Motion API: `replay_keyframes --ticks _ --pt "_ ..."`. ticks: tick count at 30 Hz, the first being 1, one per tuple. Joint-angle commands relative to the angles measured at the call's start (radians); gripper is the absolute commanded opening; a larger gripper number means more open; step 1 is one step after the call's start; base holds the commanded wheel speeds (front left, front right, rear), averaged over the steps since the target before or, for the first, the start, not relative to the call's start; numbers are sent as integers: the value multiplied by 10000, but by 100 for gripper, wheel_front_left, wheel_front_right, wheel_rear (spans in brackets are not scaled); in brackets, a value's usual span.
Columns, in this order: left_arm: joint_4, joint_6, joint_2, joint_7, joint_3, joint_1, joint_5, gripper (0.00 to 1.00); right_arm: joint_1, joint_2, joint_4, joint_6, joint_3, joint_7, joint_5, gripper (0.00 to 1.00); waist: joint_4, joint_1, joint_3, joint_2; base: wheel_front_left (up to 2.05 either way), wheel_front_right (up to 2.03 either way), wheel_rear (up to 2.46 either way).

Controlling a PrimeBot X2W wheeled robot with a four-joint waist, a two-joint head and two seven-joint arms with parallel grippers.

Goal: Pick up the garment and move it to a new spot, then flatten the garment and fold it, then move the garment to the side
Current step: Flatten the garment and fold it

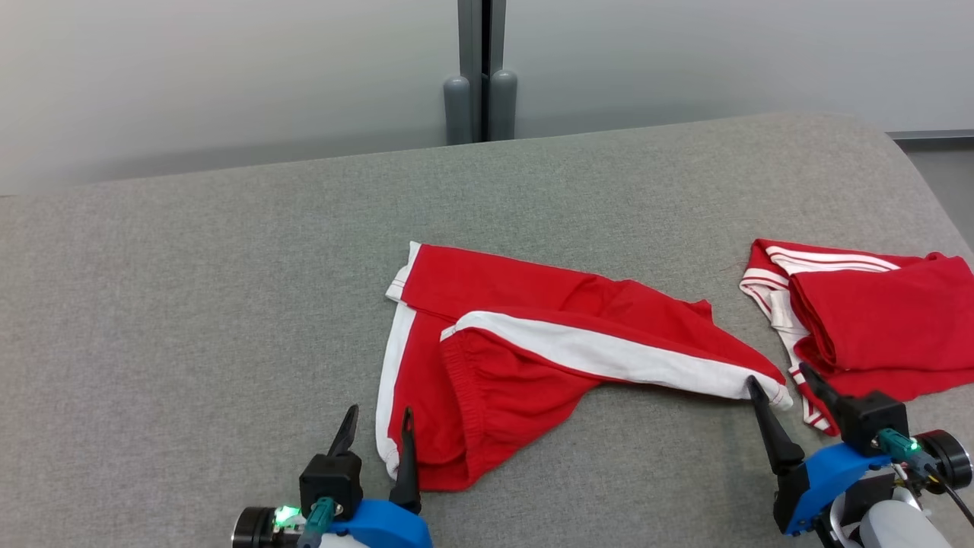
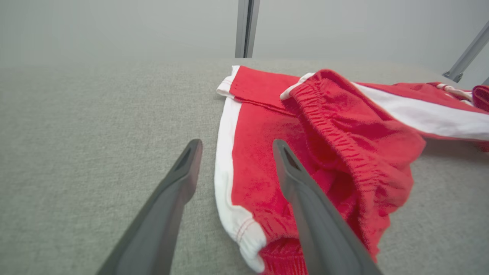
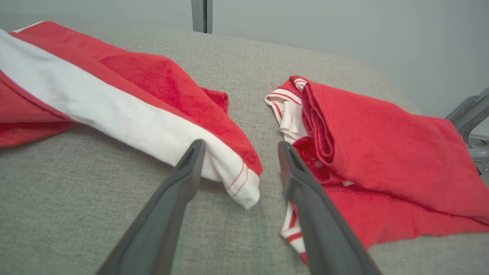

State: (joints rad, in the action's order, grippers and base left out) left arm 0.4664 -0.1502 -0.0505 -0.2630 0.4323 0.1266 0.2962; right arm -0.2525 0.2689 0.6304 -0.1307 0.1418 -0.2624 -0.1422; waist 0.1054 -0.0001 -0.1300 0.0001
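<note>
Two red garments lie on the grey tabletop [image 1: 190, 304]: white-striped shorts [image 1: 548, 342] at centre, a folded garment [image 1: 883, 327] at right. Both hands are empty, fingers apart: left hand [image 1: 379, 415] straddling the shorts' near-left hem, right hand [image 1: 778, 377] between the garments.

Garment [image 1: 563, 335] on table [image 1: 190, 304], folded cloth [image 1: 875, 320] at right

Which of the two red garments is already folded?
The right-hand garment, a compact stack with thin striped trim; the central garment lies rumpled, broad white stripe showing.
</note>
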Motion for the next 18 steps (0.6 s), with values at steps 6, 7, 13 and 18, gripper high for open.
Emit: replay_keyframes --ticks 6,7,13,18 --pt "1683 435 6 -24 306 447 780 100 -72 -246 -617 -1 -56 -31 -85 100 145 1 -71 -1 0 0 0" --pt "2012 482 4 -25 443 520 951 100 -79 -269 -667 -1 -72 -29 -107 100 167 1 -75 -1 0 0 0" --pt "3565 630 3 61 1220 1324 1689 0 -195 -409 -966 -1 -86 -29 -193 100 261 1 -180 -1 0 0 0" --pt "3484 214 -363 -8 889 2468 972 0 -172 -511 -1133 -1 -170 -29 -272 100 260 1 -287 -1 0 0 0"
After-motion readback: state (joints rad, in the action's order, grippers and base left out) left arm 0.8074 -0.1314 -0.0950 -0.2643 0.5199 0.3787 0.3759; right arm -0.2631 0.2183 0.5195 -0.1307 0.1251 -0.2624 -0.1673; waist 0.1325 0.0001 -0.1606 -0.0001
